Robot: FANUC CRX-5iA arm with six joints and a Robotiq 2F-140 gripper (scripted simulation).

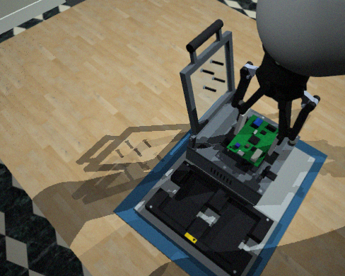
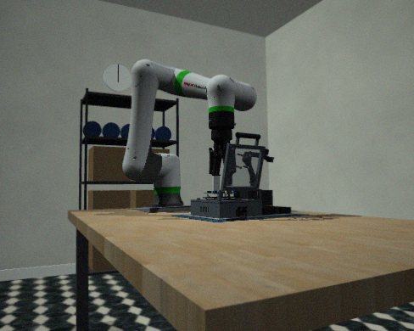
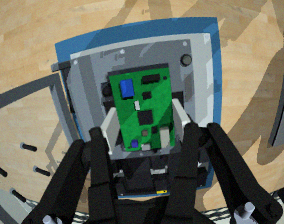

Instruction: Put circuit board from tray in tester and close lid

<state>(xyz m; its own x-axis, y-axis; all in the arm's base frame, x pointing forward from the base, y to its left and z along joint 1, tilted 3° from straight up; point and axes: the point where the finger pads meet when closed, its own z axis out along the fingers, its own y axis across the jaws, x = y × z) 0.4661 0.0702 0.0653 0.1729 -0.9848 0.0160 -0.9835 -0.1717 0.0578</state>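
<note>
While black two-finger gripper grips green rectangular circuit board by long edges, we see board over grey tester, long axis across finger line, white connector end toward black tray. Seating height unclear to us.

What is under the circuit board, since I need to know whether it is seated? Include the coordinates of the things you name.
Beneath the circuit board (image 1: 254,139) (image 3: 155,112), parts of the tester's dark plate show around its edges. The board covers the pins, so seating cannot be confirmed.
</note>
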